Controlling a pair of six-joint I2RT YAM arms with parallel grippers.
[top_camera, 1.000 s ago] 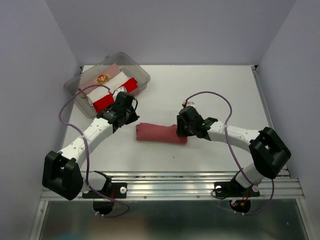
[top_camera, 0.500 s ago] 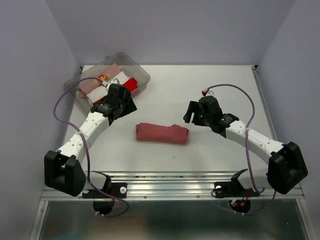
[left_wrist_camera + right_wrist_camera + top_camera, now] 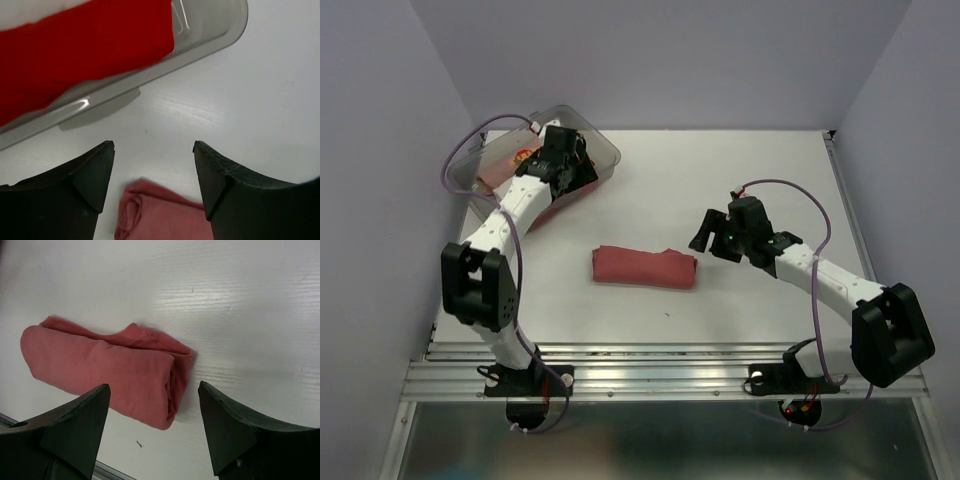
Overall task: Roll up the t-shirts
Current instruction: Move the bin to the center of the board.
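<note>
A muted brick-red t-shirt (image 3: 644,267) lies rolled into a short, thick log near the middle of the white table (image 3: 740,170). Its length runs left to right. The roll is a little loose, with a hem edge peeking out along one long side and folded layers showing at its end. Well apart from it, at the far left corner, a clear tub (image 3: 607,153) holds a pale pink bundle (image 3: 503,168) with a yellow-red print, a white bundle (image 3: 30,7) and a bright red bundle (image 3: 85,50), packed side by side and partly hidden from above.
</note>
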